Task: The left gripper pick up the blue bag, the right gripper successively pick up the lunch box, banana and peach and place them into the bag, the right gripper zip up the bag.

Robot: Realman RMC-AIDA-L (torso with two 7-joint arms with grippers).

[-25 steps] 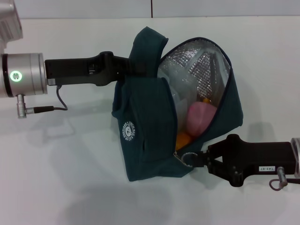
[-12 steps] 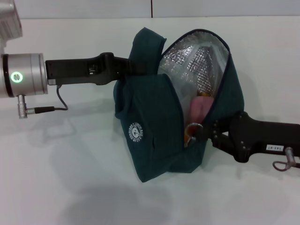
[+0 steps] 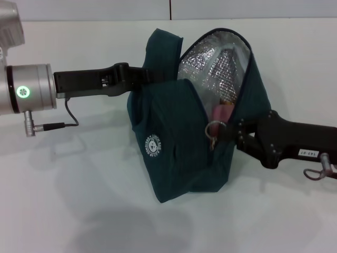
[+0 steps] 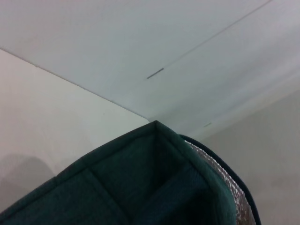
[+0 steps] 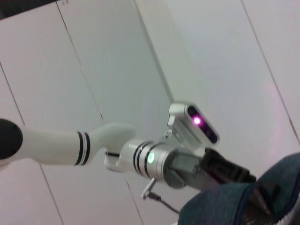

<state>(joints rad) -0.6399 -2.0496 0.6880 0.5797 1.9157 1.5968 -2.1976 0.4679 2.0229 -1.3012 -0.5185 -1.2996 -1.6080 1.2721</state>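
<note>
White surface (image 3: pixel 79 211) and pale wall panels fill your head view. The bag (image 3: pixel 179 137) stands between both arms. Your left gripper (image 3: pixel 138 79) reaches into its upper fabric from the left, fingers nearly closed on it. Your right gripper (image 3: pixel 227 130) is at the zip pull (image 3: pixel 215 128), fingers apparently closed on the ring. The unzipped track curves up and away from them around the foil-lined (image 3: pixel 221 68) mouth, so the pull probably has to follow that arc. The peach (image 3: pixel 221 112) shows pink just inside. A round white logo (image 3: pixel 153 145) and the arm's small label are too small to read.

Left wrist view: bag fabric (image 4: pixel 140 187), foil lining, table and wall.

Right wrist view: the left arm (image 5: pixel 154 159) and a bag edge (image 5: pixel 243 201).
</note>
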